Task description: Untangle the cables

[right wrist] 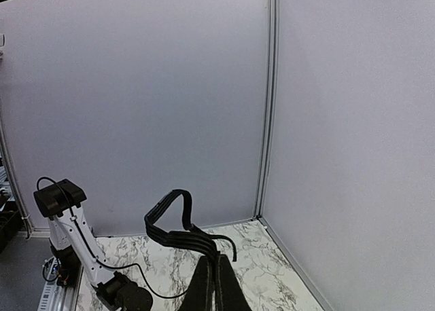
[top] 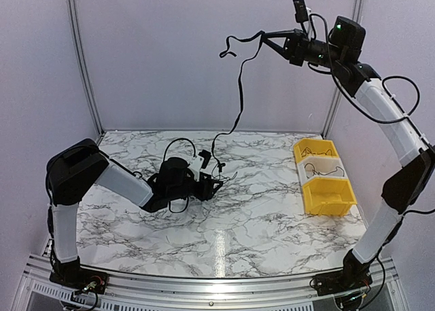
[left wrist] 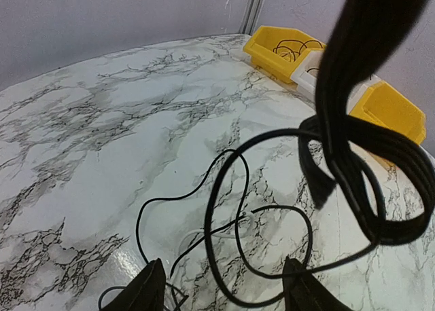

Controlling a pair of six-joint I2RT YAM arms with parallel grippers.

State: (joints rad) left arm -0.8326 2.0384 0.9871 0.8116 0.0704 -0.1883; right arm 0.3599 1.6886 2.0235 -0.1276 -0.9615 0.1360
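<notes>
My right gripper [top: 266,38] is raised high near the back wall and is shut on a folded black cable [right wrist: 170,219]. In the right wrist view the fingers [right wrist: 217,280] pinch its strands. One thin black strand [top: 239,87] hangs from there down to the table. The rest of the cables [left wrist: 224,209] lie in loose black loops on the marble, with a pale wire [left wrist: 194,238] among them. My left gripper [top: 214,185] sits low over these loops. It is open [left wrist: 224,294], with loops lying between its fingers and nothing pinched. A blurred black bundle [left wrist: 353,87] hangs close to the left wrist camera.
A row of bins stands at the table's right side: yellow bins [top: 327,194] with a white one [top: 319,167] between, holding thin wires. They also show in the left wrist view as yellow bins [left wrist: 272,43]. Grey walls close in the back and both sides.
</notes>
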